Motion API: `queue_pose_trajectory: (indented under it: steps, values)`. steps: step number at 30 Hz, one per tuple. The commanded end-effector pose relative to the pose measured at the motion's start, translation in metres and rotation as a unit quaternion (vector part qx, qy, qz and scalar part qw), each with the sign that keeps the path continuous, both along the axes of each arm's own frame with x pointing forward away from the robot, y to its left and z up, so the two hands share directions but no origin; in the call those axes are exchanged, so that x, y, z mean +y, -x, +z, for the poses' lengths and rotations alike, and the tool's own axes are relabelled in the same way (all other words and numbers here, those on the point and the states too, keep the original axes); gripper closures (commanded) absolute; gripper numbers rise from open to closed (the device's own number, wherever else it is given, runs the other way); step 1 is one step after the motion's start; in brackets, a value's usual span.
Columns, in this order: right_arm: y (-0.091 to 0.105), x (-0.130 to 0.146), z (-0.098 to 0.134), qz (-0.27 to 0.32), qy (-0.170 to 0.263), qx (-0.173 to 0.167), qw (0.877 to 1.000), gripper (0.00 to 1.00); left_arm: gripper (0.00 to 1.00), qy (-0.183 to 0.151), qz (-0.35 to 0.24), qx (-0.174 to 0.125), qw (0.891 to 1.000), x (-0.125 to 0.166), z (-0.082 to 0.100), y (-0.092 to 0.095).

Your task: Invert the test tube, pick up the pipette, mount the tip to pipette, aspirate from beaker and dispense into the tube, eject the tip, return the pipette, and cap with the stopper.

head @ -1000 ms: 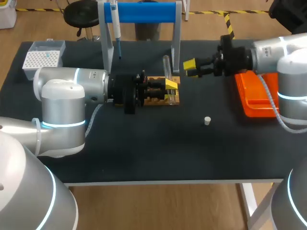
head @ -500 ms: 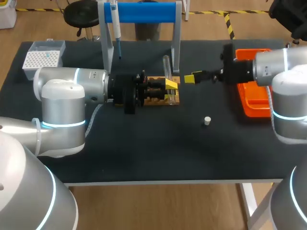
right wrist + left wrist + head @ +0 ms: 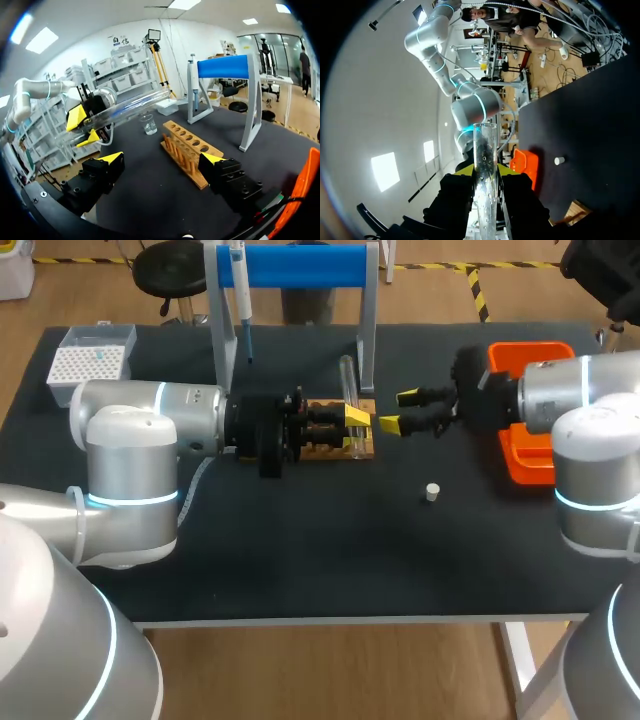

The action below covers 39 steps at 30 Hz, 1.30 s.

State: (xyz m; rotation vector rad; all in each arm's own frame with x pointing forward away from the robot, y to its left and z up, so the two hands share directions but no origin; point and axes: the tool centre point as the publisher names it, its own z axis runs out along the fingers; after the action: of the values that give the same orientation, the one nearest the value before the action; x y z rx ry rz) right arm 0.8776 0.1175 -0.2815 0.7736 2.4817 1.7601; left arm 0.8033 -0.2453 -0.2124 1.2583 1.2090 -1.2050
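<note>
1. The left gripper (image 3: 486,174) is clamped on the test tube (image 3: 485,147), holding it at the end of the wooden rack (image 3: 335,445).
2. The right gripper (image 3: 398,410) hangs just beside that end of the rack, its fingers wide apart with nothing between them.
3. The stopper (image 3: 432,492) lies on the bench (image 3: 300,540) near the rack, towards the orange tray (image 3: 522,462).
4. The pipette (image 3: 240,290) hangs on the blue stand (image 3: 300,265) behind the rack.

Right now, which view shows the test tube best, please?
The right wrist view: the test tube shows full length in the left gripper. The left wrist view foreshortens it; the head view shows it small.
</note>
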Motion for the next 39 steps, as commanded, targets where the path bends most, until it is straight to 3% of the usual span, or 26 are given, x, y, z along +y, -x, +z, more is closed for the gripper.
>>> queue_pose_trajectory:
  steps: [1, 7, 18, 39]
  values:
    - [-0.002, 0.006, -0.007, -0.002, 0.003, -0.018, 1.000, 0.00, 1.00, -0.001, -0.003, 0.000, 1.000, 0.001, 0.001, -0.001]
    - [-0.006, 0.012, -0.013, -0.005, 0.012, -0.063, 0.998, 0.00, 1.00, -0.001, -0.003, 0.000, 1.000, 0.001, 0.001, -0.001]
    - [-0.014, 0.020, -0.030, -0.018, 0.020, -0.100, 0.995, 0.00, 1.00, -0.001, -0.003, 0.000, 1.000, 0.001, 0.001, -0.001]
    - [-0.039, 0.032, -0.059, -0.008, 0.061, -0.133, 0.989, 0.00, 1.00, -0.001, -0.003, 0.000, 1.000, 0.001, 0.001, -0.001]
